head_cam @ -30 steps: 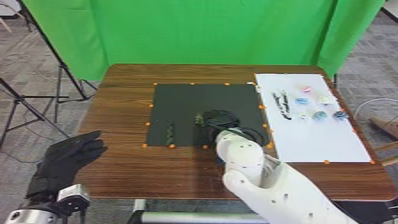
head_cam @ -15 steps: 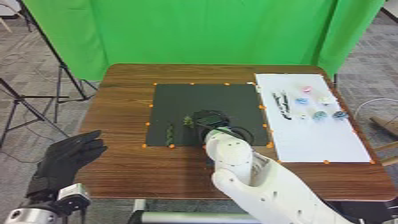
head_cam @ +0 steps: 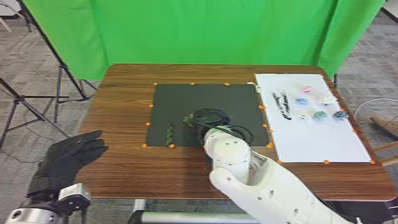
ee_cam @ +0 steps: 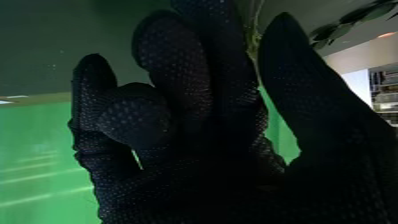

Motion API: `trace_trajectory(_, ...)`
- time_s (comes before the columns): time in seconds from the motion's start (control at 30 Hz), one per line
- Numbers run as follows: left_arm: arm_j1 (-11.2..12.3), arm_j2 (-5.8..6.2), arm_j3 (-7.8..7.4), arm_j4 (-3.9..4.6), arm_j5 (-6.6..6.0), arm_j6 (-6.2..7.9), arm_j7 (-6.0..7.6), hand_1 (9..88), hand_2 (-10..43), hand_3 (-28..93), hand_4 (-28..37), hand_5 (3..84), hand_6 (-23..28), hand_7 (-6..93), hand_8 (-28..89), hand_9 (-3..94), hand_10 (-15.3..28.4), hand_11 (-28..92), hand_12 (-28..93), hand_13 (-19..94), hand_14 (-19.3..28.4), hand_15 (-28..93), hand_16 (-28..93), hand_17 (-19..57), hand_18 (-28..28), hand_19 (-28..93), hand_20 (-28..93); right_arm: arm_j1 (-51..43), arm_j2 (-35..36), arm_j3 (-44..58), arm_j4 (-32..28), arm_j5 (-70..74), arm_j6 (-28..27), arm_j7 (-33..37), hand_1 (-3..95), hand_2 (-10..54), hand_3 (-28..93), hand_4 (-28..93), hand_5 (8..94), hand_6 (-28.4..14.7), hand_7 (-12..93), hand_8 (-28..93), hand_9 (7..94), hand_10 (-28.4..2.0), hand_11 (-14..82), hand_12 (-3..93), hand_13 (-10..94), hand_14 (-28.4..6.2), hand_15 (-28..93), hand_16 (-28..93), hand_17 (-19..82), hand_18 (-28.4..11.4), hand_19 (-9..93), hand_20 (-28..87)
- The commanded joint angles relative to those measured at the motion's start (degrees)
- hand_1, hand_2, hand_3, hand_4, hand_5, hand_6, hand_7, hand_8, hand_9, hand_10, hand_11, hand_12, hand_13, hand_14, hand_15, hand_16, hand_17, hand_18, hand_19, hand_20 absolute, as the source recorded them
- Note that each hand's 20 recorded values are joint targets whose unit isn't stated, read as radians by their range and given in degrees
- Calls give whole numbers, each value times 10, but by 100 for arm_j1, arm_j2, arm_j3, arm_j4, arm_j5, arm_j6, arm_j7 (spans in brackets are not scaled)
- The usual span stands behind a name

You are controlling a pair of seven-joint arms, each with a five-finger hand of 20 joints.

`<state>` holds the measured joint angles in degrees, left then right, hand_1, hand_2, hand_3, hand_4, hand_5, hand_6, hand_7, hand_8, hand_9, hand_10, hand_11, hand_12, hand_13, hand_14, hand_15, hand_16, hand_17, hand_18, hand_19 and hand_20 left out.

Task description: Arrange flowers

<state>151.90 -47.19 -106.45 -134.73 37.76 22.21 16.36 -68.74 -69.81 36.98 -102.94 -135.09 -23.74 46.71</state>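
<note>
The right arm comes in from the bottom edge in the head view, reaching forward and leftward. Its right hand is over the black mat near the middle of the tabletop. In the right wrist view, one of the fingers is curled in, while the thumb and the finger beside it pinch a thin green sprig. The head view shows the sprig's leafy part just left of the glove, above the mat.

The left hand, in a matching black glove, is at the tabletop's left edge, towards the near corner. Its fingers are relaxed and hold nothing, pointing forward and rightward.

A second green stem lies on the mat near its near left corner. On the white sheet along the tabletop's right side are dark stems and several small flower heads, among them a pink flower.
</note>
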Motion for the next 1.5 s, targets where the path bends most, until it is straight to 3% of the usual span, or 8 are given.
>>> trace_trajectory(0.03,188,-53,-38,-69,-33,32,79,286,73,802,-119,485,151,146,-86,407,230,390,98,299,284,642,-143,-77,223,593,247,-64,155,93,-293,229,276,-107,309,12,742,-224,873,-39,206,-101,815,-175,477,290,730,-166,786,279,289,-284,900,141)
trace_trajectory(0.3,249,10,-50,-90,-58,79,109,280,78,804,-119,484,146,153,-93,409,224,386,94,302,282,638,-138,-77,223,592,250,-9,361,-13,-717,-204,64,-252,205,52,728,-223,873,-53,206,-102,794,-196,492,290,728,-178,793,278,306,-284,890,125)
trace_trajectory(0.4,370,207,-40,-96,-242,217,285,279,80,804,-120,484,145,156,-94,409,223,386,94,302,281,637,-137,-77,223,591,252,19,446,16,-790,-310,-243,-189,204,51,726,-225,869,-62,199,-102,786,-205,491,289,726,-180,795,281,308,-284,890,120)
trace_trajectory(0.7,379,154,7,-76,-237,232,359,277,79,806,-121,484,147,154,-94,409,225,386,93,300,283,637,-134,-76,223,589,255,-242,1141,899,-1119,138,183,-308,182,86,696,-208,782,-88,164,-94,709,-243,464,279,661,-214,782,269,275,-284,849,72)
trace_trajectory(0.97,168,255,214,-16,-280,243,400,277,79,802,-125,481,148,148,-89,406,226,385,96,297,284,636,-134,-76,223,588,257,-82,1405,1405,-226,349,872,-174,203,76,739,-211,693,-102,148,-102,614,-259,508,282,593,-219,796,245,243,-284,857,44)
trace_trajectory(1.2,-62,333,414,36,-290,211,368,277,79,799,-125,480,149,146,-88,408,228,390,98,313,284,645,-134,-75,223,587,257,370,1113,1144,647,60,809,348,215,54,757,-222,695,-109,142,-105,595,-263,484,267,553,-229,783,224,239,-284,857,34)
trace_trajectory(1.37,-124,196,430,45,-182,143,265,278,79,796,-126,479,149,147,-87,406,228,392,97,308,284,645,-138,-75,222,586,257,342,1106,1281,839,-36,658,595,213,39,767,-231,630,-150,104,-98,550,-282,462,252,506,-252,788,195,239,-284,868,1)
trace_trajectory(1.5,-21,283,430,39,-285,210,387,278,78,796,-124,478,149,147,-87,405,227,392,96,304,284,644,-138,-74,222,587,257,223,1205,1447,887,-29,639,692,211,35,772,-235,578,-182,73,-83,526,-284,462,255,481,-264,801,182,240,-284,887,-45)
